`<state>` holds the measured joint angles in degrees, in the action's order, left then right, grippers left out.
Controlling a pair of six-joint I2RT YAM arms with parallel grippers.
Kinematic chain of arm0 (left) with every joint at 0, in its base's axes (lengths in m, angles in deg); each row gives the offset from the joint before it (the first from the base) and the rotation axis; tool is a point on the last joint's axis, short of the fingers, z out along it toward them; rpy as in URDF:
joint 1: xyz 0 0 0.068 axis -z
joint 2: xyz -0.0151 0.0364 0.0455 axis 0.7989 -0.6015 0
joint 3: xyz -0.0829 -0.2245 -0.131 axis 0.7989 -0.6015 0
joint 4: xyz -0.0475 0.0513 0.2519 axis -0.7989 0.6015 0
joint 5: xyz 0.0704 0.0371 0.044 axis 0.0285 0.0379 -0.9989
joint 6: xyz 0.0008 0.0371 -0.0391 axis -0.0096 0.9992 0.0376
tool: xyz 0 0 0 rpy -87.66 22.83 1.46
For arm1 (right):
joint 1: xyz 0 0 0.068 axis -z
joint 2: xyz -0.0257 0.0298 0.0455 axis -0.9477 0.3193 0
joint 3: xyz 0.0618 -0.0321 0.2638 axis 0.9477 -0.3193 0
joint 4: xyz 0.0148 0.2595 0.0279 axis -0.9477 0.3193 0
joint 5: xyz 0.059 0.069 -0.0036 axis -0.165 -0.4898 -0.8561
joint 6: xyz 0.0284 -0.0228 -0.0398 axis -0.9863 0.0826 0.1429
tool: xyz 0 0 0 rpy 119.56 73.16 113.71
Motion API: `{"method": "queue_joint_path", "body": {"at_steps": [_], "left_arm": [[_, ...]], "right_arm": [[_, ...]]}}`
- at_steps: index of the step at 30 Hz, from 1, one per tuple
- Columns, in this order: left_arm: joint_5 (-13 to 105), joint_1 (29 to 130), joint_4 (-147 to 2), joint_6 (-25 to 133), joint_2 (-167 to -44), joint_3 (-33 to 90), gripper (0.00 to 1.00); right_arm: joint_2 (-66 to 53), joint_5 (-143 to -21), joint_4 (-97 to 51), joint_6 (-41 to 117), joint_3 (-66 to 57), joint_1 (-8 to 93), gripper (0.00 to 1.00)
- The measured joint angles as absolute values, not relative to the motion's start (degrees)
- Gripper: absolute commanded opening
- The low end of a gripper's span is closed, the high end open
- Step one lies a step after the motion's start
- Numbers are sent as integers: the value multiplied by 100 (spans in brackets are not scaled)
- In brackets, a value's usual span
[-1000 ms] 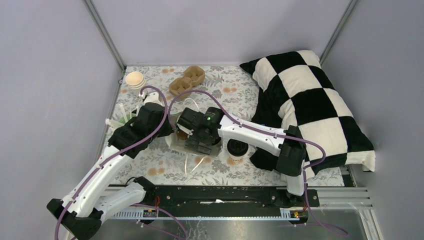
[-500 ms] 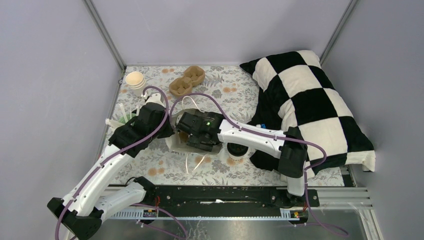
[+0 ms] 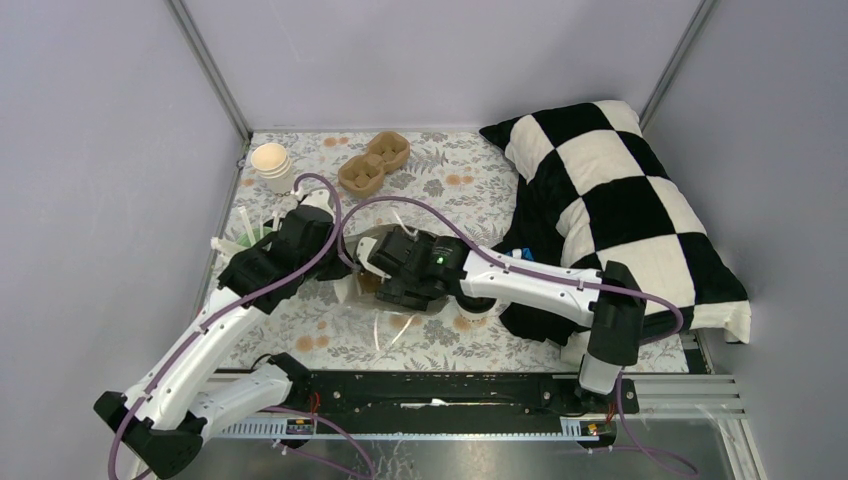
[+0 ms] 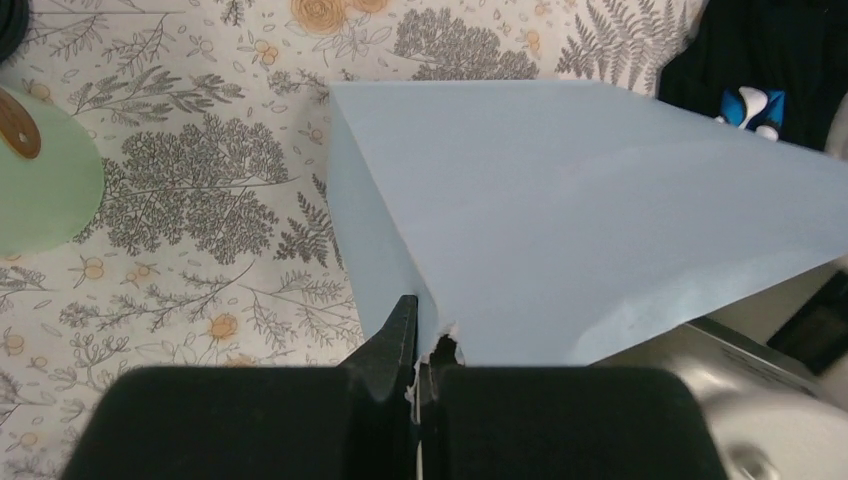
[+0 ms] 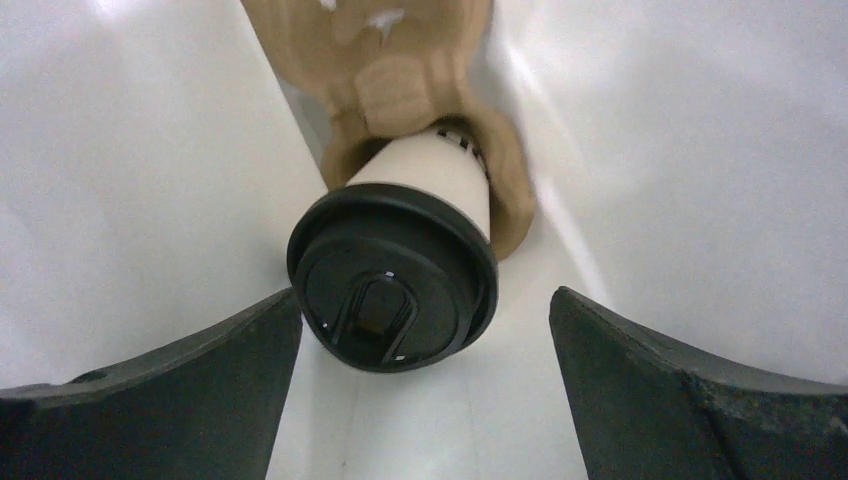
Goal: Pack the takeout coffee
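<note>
While the left tool [image 4: 420, 345] pinches the edge of the blue bag [image 4: 600, 200] with its jaws fully closed, the bag resting on the flowered surface [image 4: 180, 200], the right tool [image 5: 425, 305] reaches inside the bag, jaws at their widest and gripping nothing. Between those jaws sits one takeout coffee cup [image 5: 430, 175] of white paper, its black lid [image 5: 390, 290] facing the camera and its base seated in a socket of a brown pulp carrier [image 5: 400, 60] inside the bag. I judge the cup light but top-heavy if filled, its paper wall soft enough to buckle and its lid (only a press fit) liable to pop under a squeeze. The firmest hold is probably across the wall just beneath the lid's rim, with mild pressure. The bag looks thin too and could tear at the pinch.
</note>
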<state>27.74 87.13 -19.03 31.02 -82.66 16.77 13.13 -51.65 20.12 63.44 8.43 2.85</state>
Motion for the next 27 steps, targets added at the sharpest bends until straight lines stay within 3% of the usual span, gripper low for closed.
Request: {"method": "queue_joint_path", "body": {"at_steps": [5, 8, 10, 14, 17, 23, 27], "left_arm": [[2835, 8724, -1656, 3144, -8325, 1797, 0], [2839, 8724, -1612, 3146, -8311, 1810, 0], [2879, 8731, -1593, 3144, -8298, 1810, 0], [3001, 8770, -1562, 3141, -8248, 1808, 0], [3051, 8770, -1505, 3139, -8198, 1808, 0], [2920, 8755, -1573, 3100, -8154, 1738, 0], [2809, 8735, -1792, 3047, -8156, 1631, 0]], "right_arm": [[1259, -5221, 1802, 6396, 869, 237, 99], [1245, -5245, 1750, 6455, 858, 228, 93], [1189, -5254, 1632, 6551, 762, 228, 80], [1038, -5318, 1446, 6757, 585, 228, 73], [950, -5468, 1433, 6879, 528, 226, 51], [810, -5871, 1394, 6995, 576, 77, 55], [773, -6015, 1418, 7047, 793, -100, 50]]}}
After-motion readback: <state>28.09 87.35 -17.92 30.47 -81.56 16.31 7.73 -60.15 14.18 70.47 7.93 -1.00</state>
